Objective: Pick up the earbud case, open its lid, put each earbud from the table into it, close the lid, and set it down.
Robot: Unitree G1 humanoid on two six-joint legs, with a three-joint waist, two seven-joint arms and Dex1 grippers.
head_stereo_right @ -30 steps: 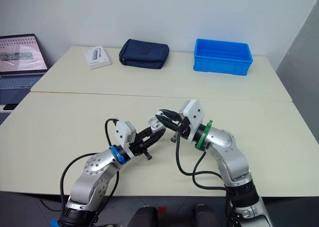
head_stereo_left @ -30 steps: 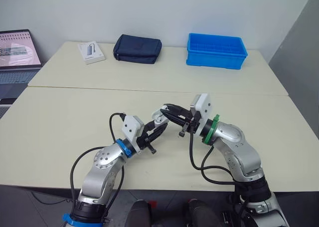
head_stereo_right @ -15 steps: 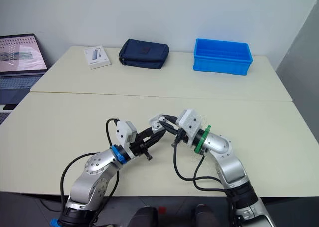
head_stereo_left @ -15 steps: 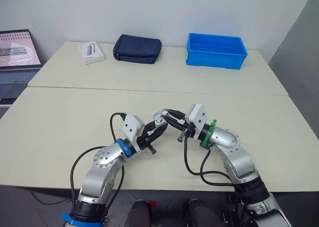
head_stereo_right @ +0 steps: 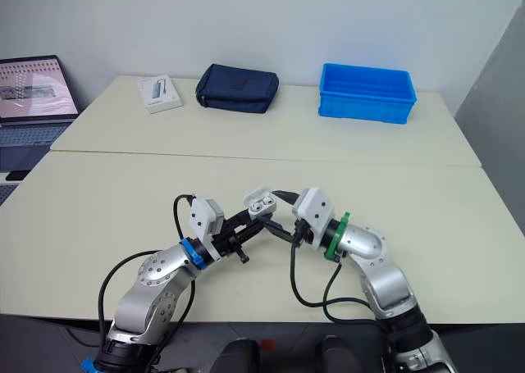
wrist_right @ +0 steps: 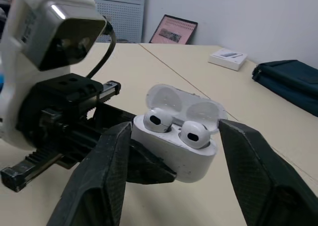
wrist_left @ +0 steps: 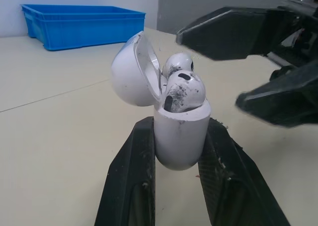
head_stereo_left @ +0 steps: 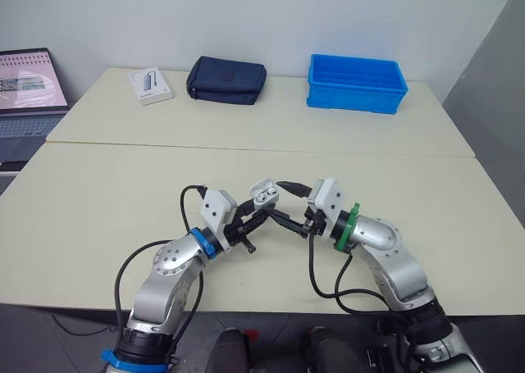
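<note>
Our right gripper [head_stereo_left: 275, 199], lowered a little since a second ago and now spread wide just beside the case [wrist_right: 174, 156], is hovering while our left gripper [wrist_left: 178, 136] is clamping the case above the table [head_stereo_left: 123, 184], both earbuds [wrist_right: 195, 134] seated, lid [wrist_right: 184, 104] up; next, we judge, pressing it shut.

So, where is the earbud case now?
In the eye views the earbud case is held above the near table's middle by the left tool, lid open, the open right tool around it.
</note>
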